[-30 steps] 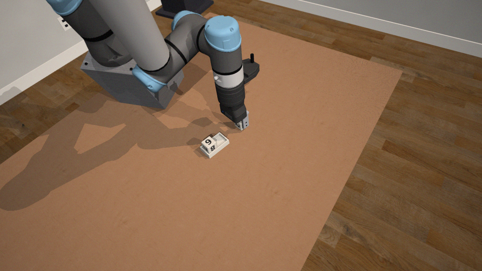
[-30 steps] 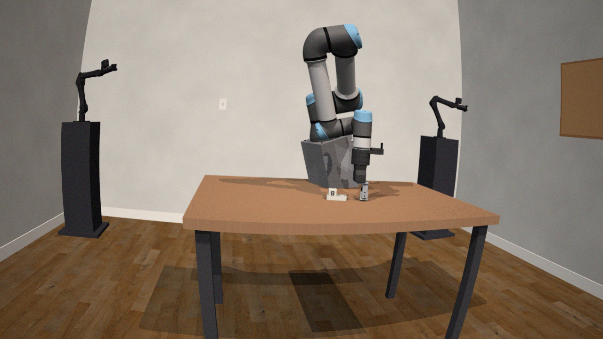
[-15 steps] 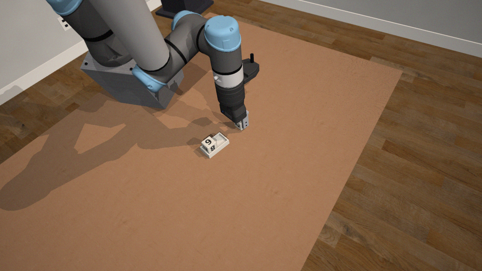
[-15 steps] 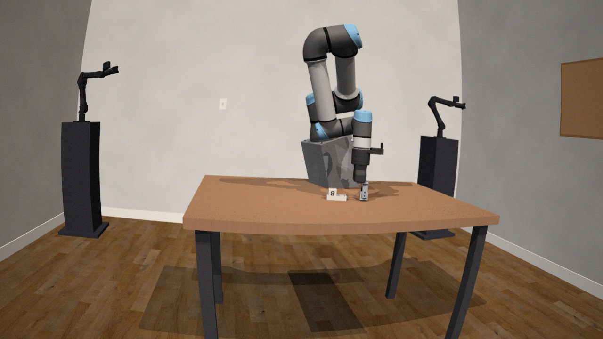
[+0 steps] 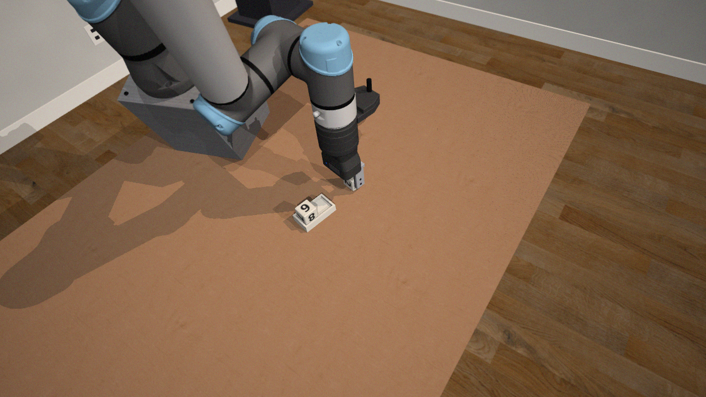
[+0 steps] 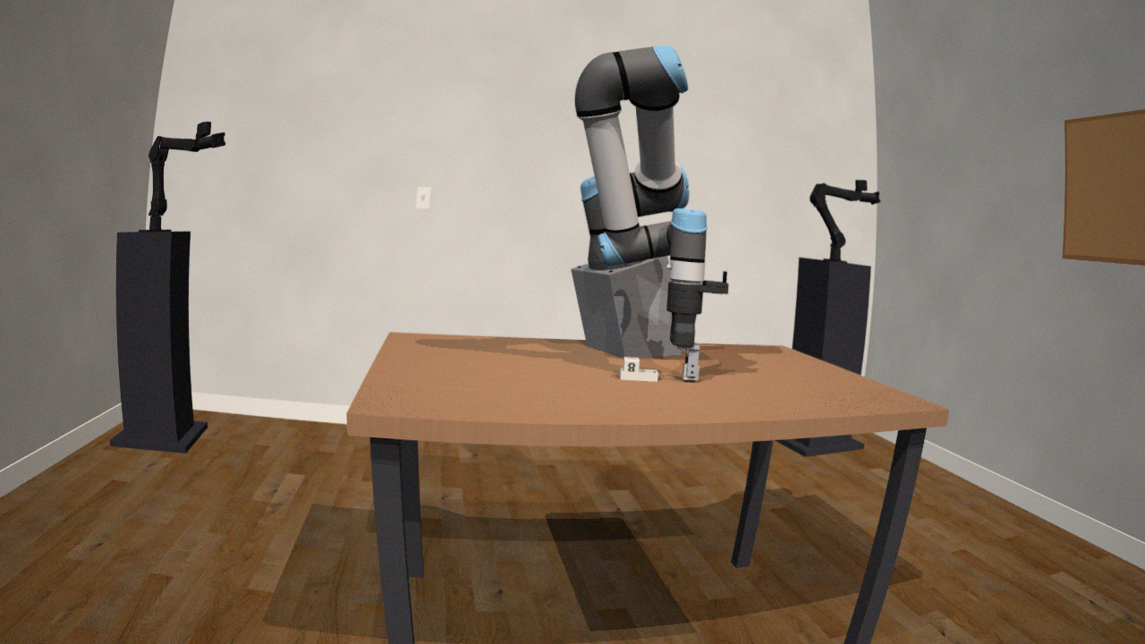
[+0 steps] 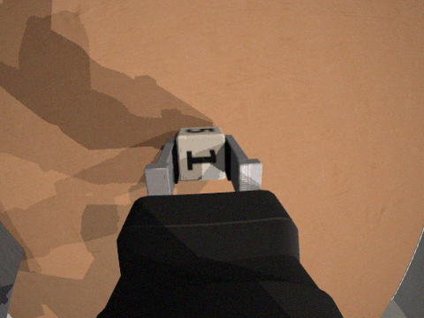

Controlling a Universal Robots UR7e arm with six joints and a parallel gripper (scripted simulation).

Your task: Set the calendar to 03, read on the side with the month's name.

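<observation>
A small white calendar tray point(image 5: 326, 213) point(image 6: 647, 376) lies flat on the table. One white cube point(image 5: 305, 211) point(image 6: 631, 367) stands in its left half, with 9 on top and 8 on the front. The right half of the tray is bare. My gripper point(image 5: 356, 183) point(image 6: 690, 370) point(image 7: 200, 149) is shut on the second white cube point(image 7: 201, 158), down at the table top just behind and right of the tray. In the wrist view the cube's near face shows a 1 lying on its side.
The brown table point(image 5: 345, 296) point(image 6: 560, 408) carries only the tray, the cubes and the robot's base. The robot's grey base point(image 5: 162, 118) stands at the back left. Two dark pedestals with camera arms point(image 6: 152, 336) point(image 6: 828, 320) stand beside the table.
</observation>
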